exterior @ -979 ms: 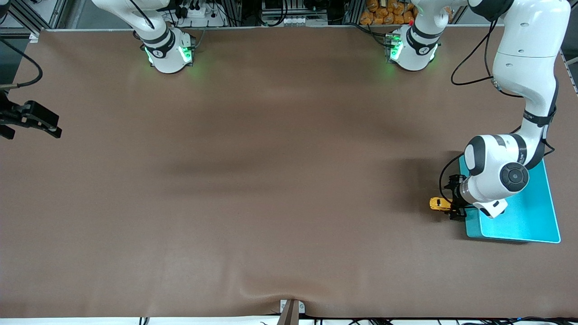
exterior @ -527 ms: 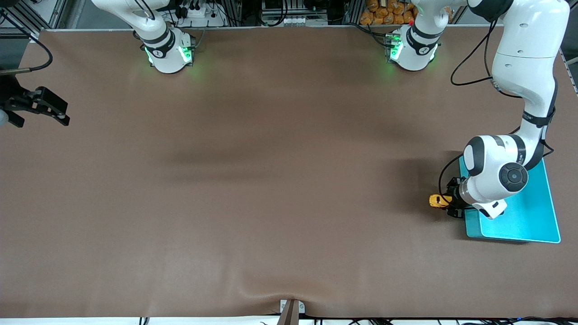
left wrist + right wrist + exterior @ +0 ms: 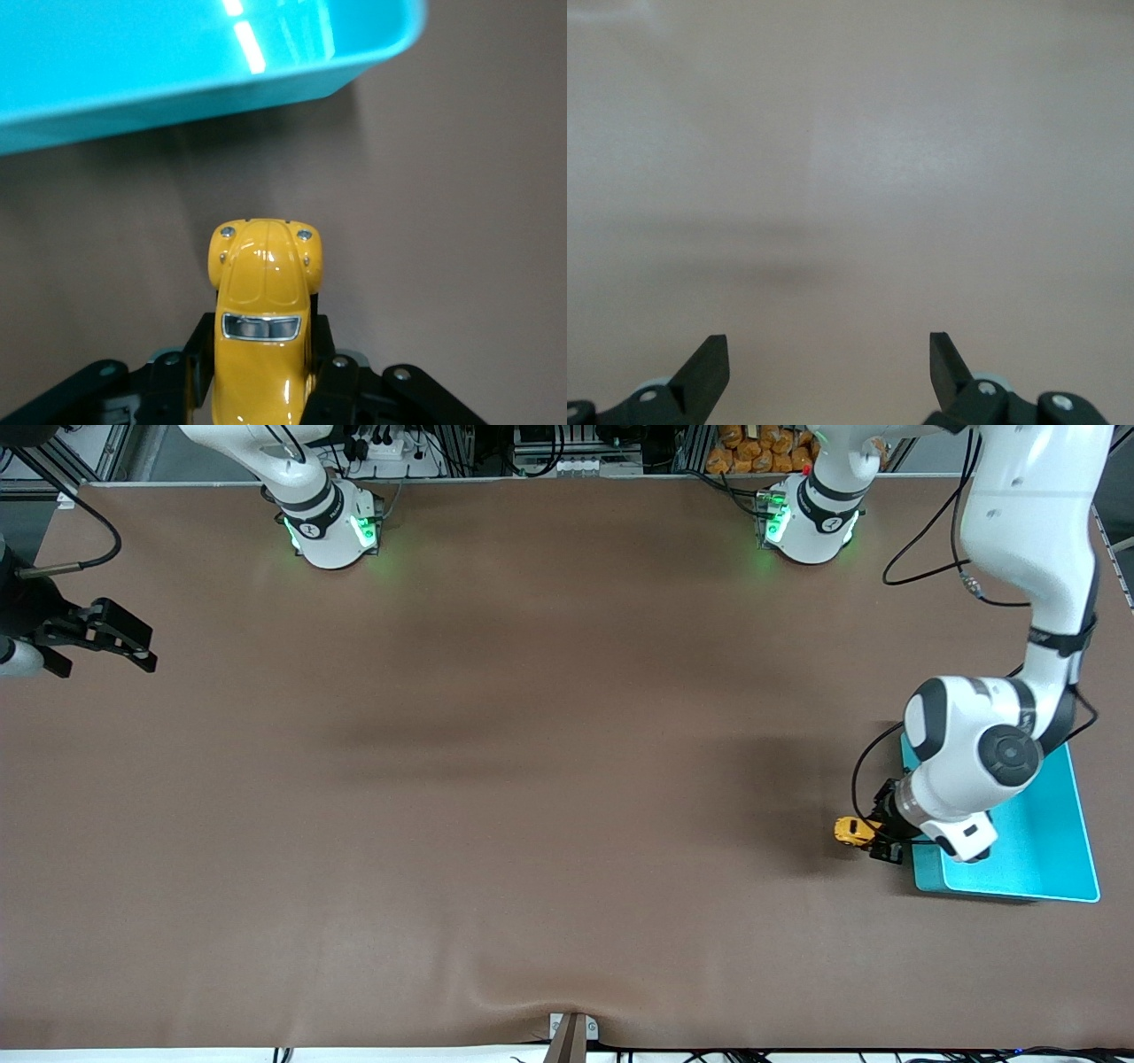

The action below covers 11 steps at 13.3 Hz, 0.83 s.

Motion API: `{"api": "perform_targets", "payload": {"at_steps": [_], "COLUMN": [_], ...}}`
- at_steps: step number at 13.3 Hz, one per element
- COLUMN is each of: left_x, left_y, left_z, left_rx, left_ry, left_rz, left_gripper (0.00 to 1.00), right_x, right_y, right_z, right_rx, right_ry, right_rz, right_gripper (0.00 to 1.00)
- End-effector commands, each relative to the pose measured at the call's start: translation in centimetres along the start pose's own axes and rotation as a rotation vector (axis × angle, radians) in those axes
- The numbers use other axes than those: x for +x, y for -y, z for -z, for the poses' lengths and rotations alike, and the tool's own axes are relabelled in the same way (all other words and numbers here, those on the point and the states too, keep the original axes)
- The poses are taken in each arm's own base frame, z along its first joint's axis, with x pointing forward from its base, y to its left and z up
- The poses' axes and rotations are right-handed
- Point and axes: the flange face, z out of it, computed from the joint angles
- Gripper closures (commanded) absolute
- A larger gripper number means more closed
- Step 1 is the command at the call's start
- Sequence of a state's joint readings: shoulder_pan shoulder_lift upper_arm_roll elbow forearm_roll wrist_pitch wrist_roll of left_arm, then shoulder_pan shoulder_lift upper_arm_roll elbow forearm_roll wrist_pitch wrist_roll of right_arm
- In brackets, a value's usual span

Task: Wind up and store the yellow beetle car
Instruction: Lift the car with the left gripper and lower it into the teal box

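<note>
Pinching car (image 3: pixel 264 312) flanks, left gripper (image 3: pixel 262 372) beside bin (image 3: pixel 177 97) — small, glossy, slip-prone, rigid; right gripper (image 3: pixel 829 365) waits agape over table's end.

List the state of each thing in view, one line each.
Toy car: gripped by the left gripper, beside the bin, not in it.
Bin: open-topped, visible part empty.
Left gripper: shut on the toy car.
Right gripper: open, empty, waiting over the table's right-arm end.

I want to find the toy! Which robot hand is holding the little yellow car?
The left gripper, beside the turquoise bin, is shut on the yellow beetle car. The right gripper hangs open with nothing between its fingers.
</note>
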<state>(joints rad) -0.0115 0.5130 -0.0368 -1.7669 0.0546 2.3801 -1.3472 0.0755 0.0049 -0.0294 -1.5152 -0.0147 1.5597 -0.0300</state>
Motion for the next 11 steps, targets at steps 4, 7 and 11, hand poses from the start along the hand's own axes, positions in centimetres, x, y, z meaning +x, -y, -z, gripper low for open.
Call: {"api": "perform_targets", "payload": {"at_steps": [4,7,11], "left_x": [5.3,9.8,14.9], "left_y": [0.9,2.7,6.1], "left_z": [8.0,9.3,8.7], "left_rx": [0.029,0.028,0.090], "left_ry": [-0.016,-0.023,0.025], "left_rz": [-0.274,-0.393,-0.614], "left_gripper": [1.00,1.00,1.00], "right_x": [0.2,0.0,-0.5], "right_y": [0.4,1.0,1.1], "right_z": [-0.6,-0.6,-0.5], "right_rx": [0.025,0.025,0.021], "right_ry": [0.000,0.003,0.008], "right_rz": [0.011,0.014,0.016], "right_gripper": [0.00,0.00,0.00]}}
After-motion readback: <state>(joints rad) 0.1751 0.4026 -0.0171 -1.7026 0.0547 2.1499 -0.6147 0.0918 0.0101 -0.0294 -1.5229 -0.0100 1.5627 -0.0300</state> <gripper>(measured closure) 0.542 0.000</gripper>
